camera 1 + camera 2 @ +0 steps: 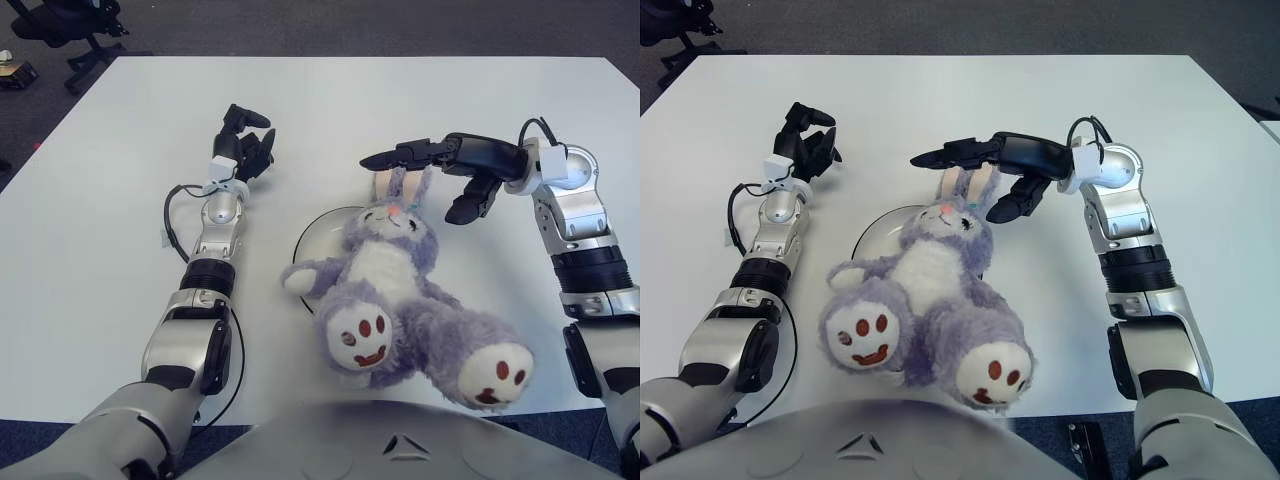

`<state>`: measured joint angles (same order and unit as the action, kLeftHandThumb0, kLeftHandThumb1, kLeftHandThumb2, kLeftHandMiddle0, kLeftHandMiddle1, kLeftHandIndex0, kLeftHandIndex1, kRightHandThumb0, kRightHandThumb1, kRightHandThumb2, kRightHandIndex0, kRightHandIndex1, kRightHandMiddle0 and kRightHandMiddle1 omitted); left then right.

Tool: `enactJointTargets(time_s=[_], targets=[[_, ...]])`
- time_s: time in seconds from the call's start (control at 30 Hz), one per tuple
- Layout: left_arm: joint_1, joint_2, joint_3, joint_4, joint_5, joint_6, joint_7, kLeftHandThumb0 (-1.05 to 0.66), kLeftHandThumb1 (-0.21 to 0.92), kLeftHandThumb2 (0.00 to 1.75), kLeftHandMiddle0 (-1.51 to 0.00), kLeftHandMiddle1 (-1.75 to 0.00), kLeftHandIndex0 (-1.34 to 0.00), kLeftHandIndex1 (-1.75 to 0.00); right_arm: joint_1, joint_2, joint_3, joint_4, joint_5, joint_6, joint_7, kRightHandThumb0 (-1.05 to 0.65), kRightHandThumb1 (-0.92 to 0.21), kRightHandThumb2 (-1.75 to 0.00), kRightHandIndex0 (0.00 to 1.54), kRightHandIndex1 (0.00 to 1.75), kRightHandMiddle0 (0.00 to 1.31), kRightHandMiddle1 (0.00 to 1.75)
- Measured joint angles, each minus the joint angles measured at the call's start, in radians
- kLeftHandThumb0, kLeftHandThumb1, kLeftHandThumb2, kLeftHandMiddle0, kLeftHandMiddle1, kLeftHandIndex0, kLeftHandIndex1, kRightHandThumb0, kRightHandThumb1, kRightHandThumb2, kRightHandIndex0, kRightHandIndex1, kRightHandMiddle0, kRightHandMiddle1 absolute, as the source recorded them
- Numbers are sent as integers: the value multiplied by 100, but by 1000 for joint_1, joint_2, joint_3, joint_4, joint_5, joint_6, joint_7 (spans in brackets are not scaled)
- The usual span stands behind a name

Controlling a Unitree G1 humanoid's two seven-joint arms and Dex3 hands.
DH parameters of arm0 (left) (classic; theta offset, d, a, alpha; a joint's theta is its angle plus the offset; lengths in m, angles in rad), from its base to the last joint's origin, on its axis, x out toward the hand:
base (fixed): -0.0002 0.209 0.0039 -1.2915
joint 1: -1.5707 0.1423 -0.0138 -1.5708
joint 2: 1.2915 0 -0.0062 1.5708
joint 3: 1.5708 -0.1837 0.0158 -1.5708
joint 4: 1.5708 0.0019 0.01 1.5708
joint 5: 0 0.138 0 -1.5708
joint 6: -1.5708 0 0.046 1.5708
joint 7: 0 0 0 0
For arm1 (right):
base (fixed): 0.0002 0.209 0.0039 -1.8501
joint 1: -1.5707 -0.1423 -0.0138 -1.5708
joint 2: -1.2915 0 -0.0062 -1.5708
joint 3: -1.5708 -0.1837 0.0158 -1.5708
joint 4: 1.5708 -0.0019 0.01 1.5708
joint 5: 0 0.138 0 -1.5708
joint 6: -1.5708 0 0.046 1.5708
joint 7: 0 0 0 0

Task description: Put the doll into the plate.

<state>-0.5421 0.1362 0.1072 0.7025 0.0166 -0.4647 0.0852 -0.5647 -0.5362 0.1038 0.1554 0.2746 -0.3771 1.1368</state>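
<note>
Doll [395,290]: purple and white plush rabbit, lying on its back on the white surface [90,250]. Head points away from the robot, feet toward it. Soles turned up toward the camera, brown paw marks showing on both. Pink nose visible; ears run up under the right hand.

Plate [318,237]: white, round, flat on the surface, mostly covered by the doll. Only its left rim arc shows, just left of the doll's head and shoulder. The doll's head and upper body lie over the plate; legs and feet hang out past it toward the robot's side. One arm of the doll reaches left across the plate's near rim.

Right hand [440,175]: above the doll's ears, arm coming in from the right. Fingers spread, two long ones stretched leftward over the ear tips, the thumb pointing down on the right of the ears. Whether any finger touches the ears cannot be told. Not closed around anything.

Left hand [245,145]: well apart from doll and plate, shown left of the plate, forearm stretched out along the surface. Fingers curled loosely, holding nothing.

Beyond the surface: dark floor, and an office chair base [70,30] at the far left corner.
</note>
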Motion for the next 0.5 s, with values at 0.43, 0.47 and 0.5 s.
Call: enactJointTargets(time_s=[0.43,0.47,0.5], targets=[[3,0,-2,-21,0,17,-1,-35,92,36,-91,-175,-36,-159,-7,1,0,31,-15,-82,3,-54,-92,-41,18,0,21,0],[4,0,-2,-23,0,18,-1,-35,92,36,-91,-175,-36,-159,-9,1,0,37,-17,-99,5,-54,-92,-41,18,0,21,0],[5,0,-2,-24,0,18,-1,-35,92,36,-91,-175,-37,-159,-10,1,1,42,-18,-111,7,-54,-92,-41,18,0,21,0]])
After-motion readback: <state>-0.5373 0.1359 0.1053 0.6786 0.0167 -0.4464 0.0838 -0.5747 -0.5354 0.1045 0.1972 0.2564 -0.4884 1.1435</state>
